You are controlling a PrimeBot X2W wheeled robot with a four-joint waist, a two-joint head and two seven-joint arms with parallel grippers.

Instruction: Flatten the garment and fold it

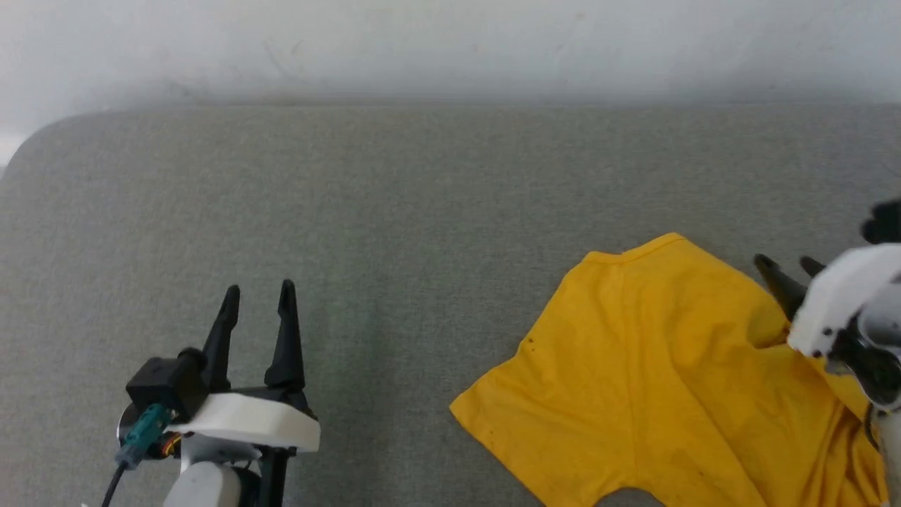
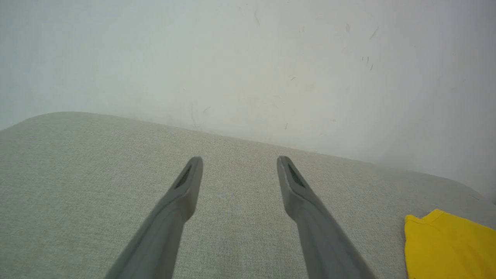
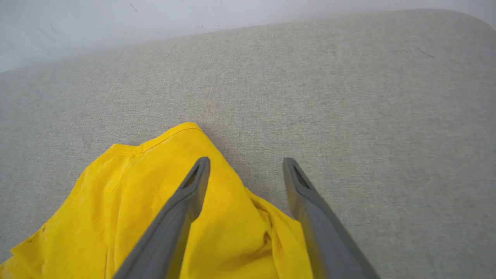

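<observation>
Yellow, one garment (image 1: 633,373) lies on grey fabric (image 1: 422,211); left gripper (image 1: 259,287) and right gripper (image 1: 784,262) hold their jaws wide, empty.

Head view: high, looking steeply down across the grey tabletop (image 1: 422,211) toward the wall (image 1: 450,42); left pincer (image 1: 259,286) lower left, right pincer (image 1: 785,262) at the right edge.
Left wrist view: low, close, along its own pincer toward the wall; garment (image 2: 449,244) corner to the pincer's right.
Right wrist view: close above the garment, under and left of its pincer.
Shared by all: garment, tabletop, wall.
</observation>
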